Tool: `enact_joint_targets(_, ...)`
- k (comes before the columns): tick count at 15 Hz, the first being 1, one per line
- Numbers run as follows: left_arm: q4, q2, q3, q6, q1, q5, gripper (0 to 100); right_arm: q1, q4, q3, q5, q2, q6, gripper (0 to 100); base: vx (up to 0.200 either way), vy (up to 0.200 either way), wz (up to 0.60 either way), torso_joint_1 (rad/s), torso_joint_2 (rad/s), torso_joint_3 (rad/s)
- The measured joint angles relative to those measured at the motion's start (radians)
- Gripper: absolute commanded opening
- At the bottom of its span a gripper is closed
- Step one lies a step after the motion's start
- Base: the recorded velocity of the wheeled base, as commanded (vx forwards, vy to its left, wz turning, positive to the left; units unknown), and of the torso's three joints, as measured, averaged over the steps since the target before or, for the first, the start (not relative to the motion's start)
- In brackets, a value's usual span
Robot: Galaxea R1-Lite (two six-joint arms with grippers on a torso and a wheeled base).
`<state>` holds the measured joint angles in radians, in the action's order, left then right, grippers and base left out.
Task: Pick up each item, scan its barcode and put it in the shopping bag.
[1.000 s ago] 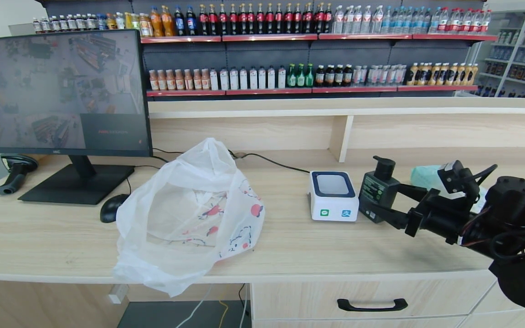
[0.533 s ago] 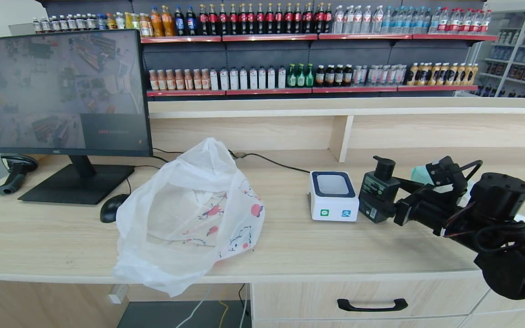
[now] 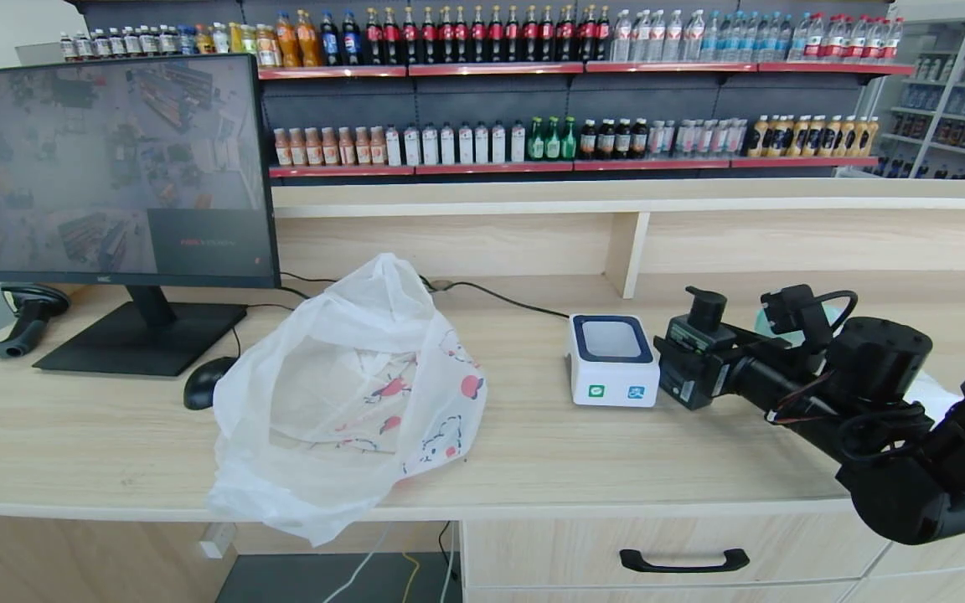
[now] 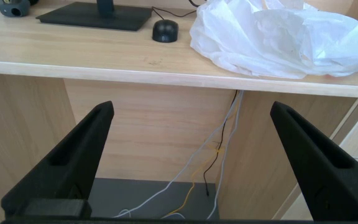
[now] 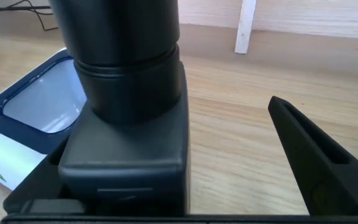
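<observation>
**Pump bottle may tip**

Toward the right end of the counter [image 3: 533, 456], well apart from the shopping bag [image 3: 348, 394] and just beside the barcode scanner [image 3: 612, 360], the dark pump bottle [image 5: 126, 81] stands between the open jaws of the right gripper [image 3: 685, 370], nearer 1 finger. Closing unevenly could topple it against the scanner.

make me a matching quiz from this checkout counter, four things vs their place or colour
1 shopping bag
2 pump bottle
3 computer mouse
4 scanner box

A black, beside the monitor stand
B between the open fingers of the right gripper
C white plastic, slumped at the front edge of the counter
D white with a dark-rimmed window

Pairs: 1-C, 2-B, 3-A, 4-D
</observation>
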<state>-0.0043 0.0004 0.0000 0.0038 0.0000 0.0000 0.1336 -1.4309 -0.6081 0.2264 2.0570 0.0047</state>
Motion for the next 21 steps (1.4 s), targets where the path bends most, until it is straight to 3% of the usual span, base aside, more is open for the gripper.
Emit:
enact_joint_targets(11,0.0,0.0,0.0,-0.001,0.0,0.0,100,-0.002,-0.01,0.002,0.0,0.006,0.037,100,0.0,0.0,0.0,0.0,0.0,0.0)
enact_joint_targets(12,0.0,0.0,0.0,0.0,0.0,0.0,100,0.002,-0.009,0.001,0.002,0.006,0.038,0,0.0,0.0,0.0,0.0,0.0,0.0)
enact_joint_targets(21,0.0,0.0,0.0,0.0,0.0,0.0,100,0.009,-0.027,0.046,0.005,-0.029,0.084,0,0.0,0.0,0.0,0.0,0.0,0.0)
